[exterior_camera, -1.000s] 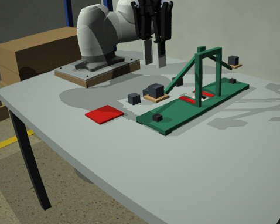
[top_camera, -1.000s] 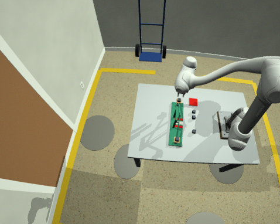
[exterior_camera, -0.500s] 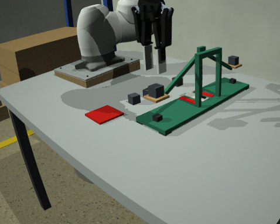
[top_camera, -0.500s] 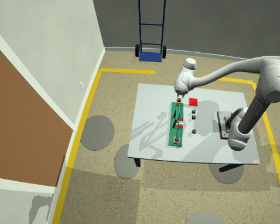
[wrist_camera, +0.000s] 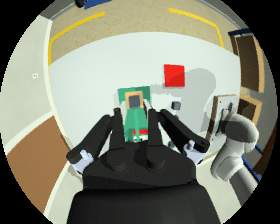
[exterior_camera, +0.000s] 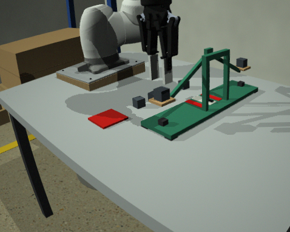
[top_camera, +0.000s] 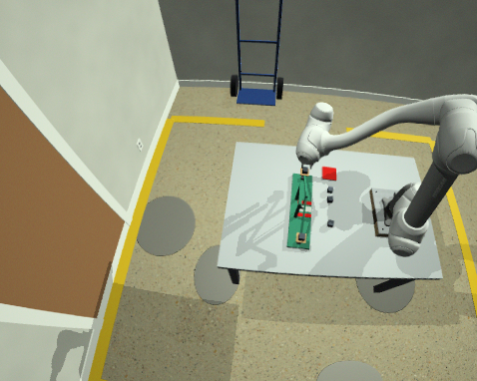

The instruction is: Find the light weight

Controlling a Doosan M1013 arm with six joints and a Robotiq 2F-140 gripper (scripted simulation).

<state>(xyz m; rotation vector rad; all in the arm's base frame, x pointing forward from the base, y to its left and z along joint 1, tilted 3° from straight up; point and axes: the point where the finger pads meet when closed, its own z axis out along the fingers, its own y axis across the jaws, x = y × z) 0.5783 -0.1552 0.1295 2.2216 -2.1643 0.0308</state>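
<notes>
The gripper point(exterior_camera: 161, 81) point(wrist_camera: 134, 107) is partly open and empty, its fingertips just above the dark weight point(exterior_camera: 162, 93) point(wrist_camera: 134, 101) on the balance's near pan point(exterior_camera: 162, 103). Another dark weight point(top_camera: 301, 236) point(exterior_camera: 241, 62) sits on the far pan point(exterior_camera: 244, 68). The green balance's beam looks about level; its pointer point(exterior_camera: 209, 100) appears over the white field, partly hidden by a post. Three similar loose weights stand in a row: one point(top_camera: 330, 190) point(exterior_camera: 139, 102) point(wrist_camera: 176, 105), a second point(top_camera: 330, 198) and a third point(top_camera: 330, 223) point(exterior_camera: 184, 84). The red dish point(top_camera: 328, 174) point(exterior_camera: 108, 118) point(wrist_camera: 174, 75) lies flat, bearing nothing.
The balance's green base point(top_camera: 293, 225) point(exterior_camera: 178, 121) has two upright posts and small black blocks point(exterior_camera: 163, 121) point(exterior_camera: 241, 83) under the pans. The robot's mounting plate point(top_camera: 379, 213) point(exterior_camera: 88, 82) is on the table beyond the loose weights. A blue hand truck point(top_camera: 256, 97) stands behind the table.
</notes>
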